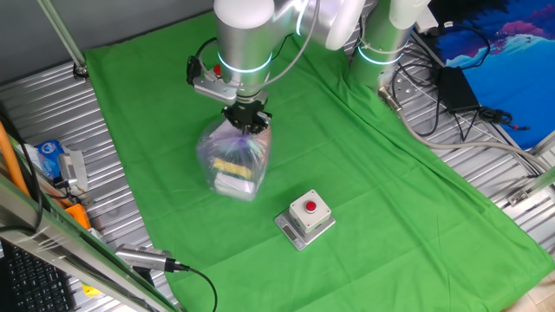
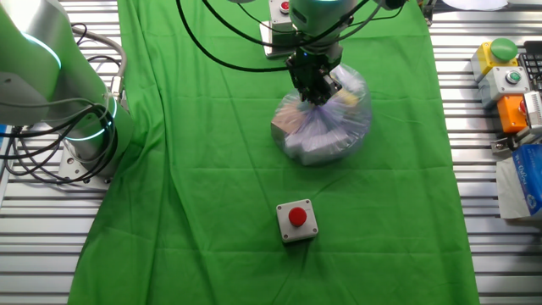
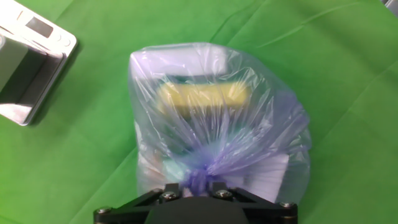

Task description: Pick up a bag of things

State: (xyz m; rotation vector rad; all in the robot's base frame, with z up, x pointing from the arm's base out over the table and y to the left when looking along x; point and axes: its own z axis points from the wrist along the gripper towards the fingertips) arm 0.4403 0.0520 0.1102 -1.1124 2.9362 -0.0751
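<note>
The bag of things (image 1: 232, 160) is a translucent purplish plastic bag with yellow and white items inside, on the green cloth. It also shows in the other fixed view (image 2: 326, 127) and fills the hand view (image 3: 211, 118). My gripper (image 1: 247, 121) is directly above it, shut on the gathered purple top of the bag. In the hand view the twisted neck sits pinched between the two jaws (image 3: 198, 183). In the other fixed view the gripper (image 2: 315, 91) covers the bag's top. I cannot tell whether the bag's bottom still rests on the cloth.
A grey box with a red button (image 1: 306, 217) stands in front of the bag, also in the other fixed view (image 2: 297, 222) and at the hand view's upper left (image 3: 28, 59). More button boxes (image 2: 506, 72) sit off the cloth. Cables (image 1: 460, 104) lie behind.
</note>
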